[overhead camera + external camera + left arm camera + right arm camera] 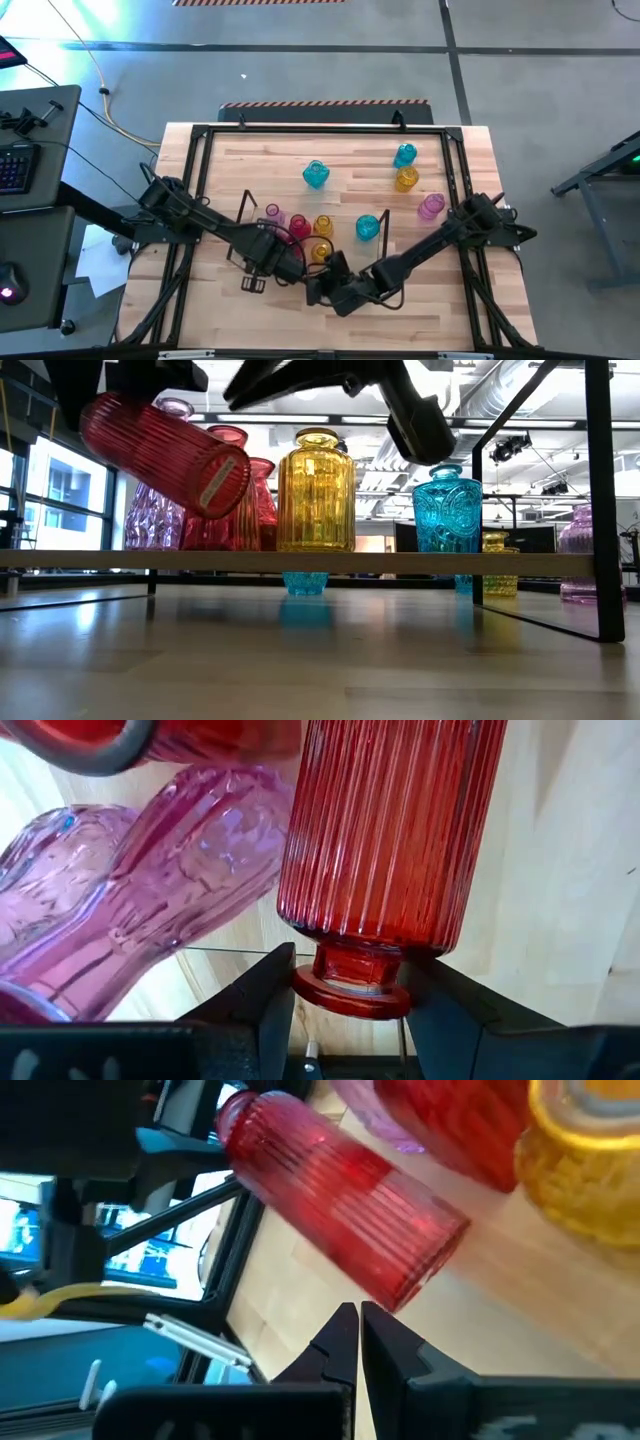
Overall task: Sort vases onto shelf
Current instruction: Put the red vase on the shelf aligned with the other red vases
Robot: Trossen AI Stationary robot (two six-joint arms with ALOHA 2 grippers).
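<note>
My left gripper (350, 985) (268, 250) is shut on a red ribbed vase (165, 450) (340, 1200), which hangs tilted over the shelf (400, 563). On the shelf's plank stand a pink vase (150, 520), two red vases (235, 520), two yellow vases (315, 490) and a cyan vase (447, 510). My right gripper (358, 1330) (330, 285) is shut and holds nothing. It stands just off the held vase's base (415, 1270), with a narrow gap showing between them. My left gripper pinches the red ribbed vase's narrow neck (352, 963) between its two fingers (262, 990), just below the flared lip. The fingers come from above, pointing mostly down. The vase is lifted clear of the shelf and tilted, its base (225, 485) lower than its neck.
Loose vases stand on the table beyond the shelf: cyan (315, 175), cyan (404, 155), yellow (406, 180) and pink (431, 207). A black metal frame (300, 130) runs around the wooden table. Bare wood lies at the near right.
</note>
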